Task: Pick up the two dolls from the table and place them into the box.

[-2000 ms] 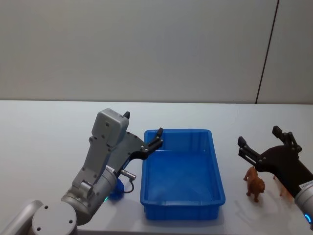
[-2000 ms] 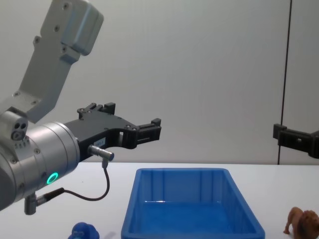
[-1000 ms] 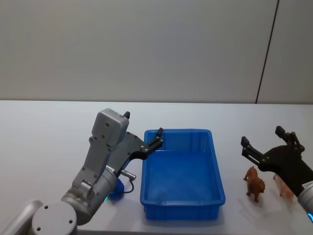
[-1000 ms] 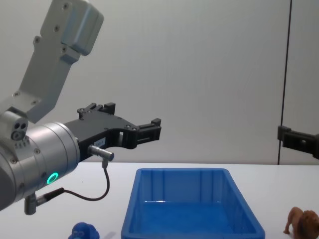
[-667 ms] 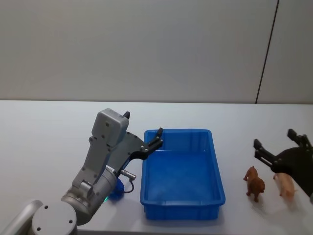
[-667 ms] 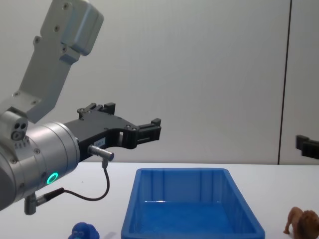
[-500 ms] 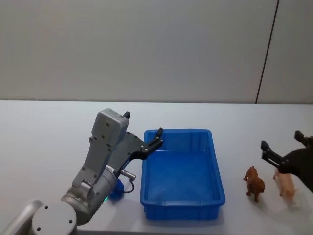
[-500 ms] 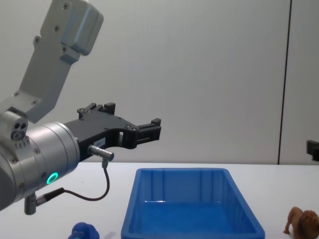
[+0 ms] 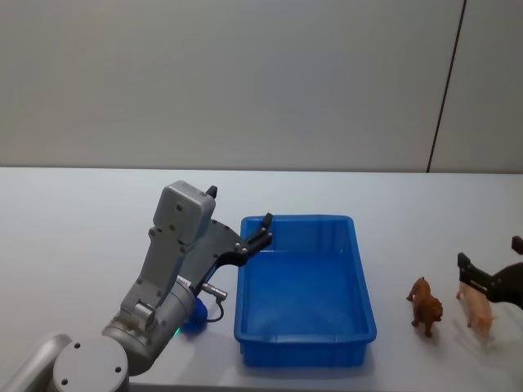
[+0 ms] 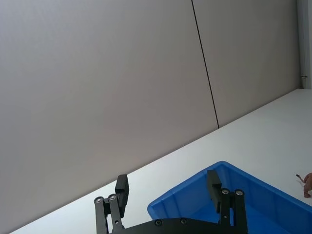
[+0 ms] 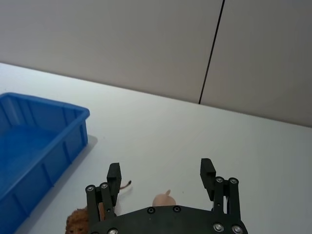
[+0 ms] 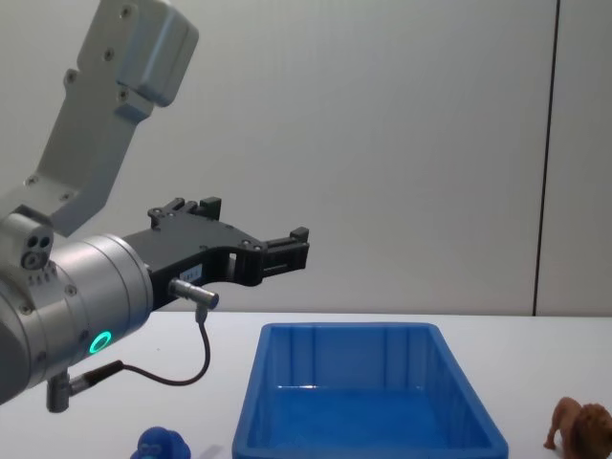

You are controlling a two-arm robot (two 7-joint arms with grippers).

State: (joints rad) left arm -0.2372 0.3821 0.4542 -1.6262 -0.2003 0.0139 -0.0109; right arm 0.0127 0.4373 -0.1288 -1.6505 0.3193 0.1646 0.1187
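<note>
The blue box (image 9: 306,336) is seen in the middle of the white worktop (image 9: 73,245). The left gripper (image 10: 167,194) is held in the air over the box's far left corner, with its fingers spread apart. The bright blue figure (image 9: 193,317) is found on the worktop just left of the box's near left corner, partly hidden by the left arm. To the right of the box, and apart from it, the brown lion (image 9: 426,305) is stood upright, and the pale pink pig (image 9: 476,307) is placed just to its right. The right gripper (image 11: 160,176) is held at the right edge of the scene by the pig, with its fingers spread wide apart. In the right wrist view, a part of the pig is seen between them.
</note>
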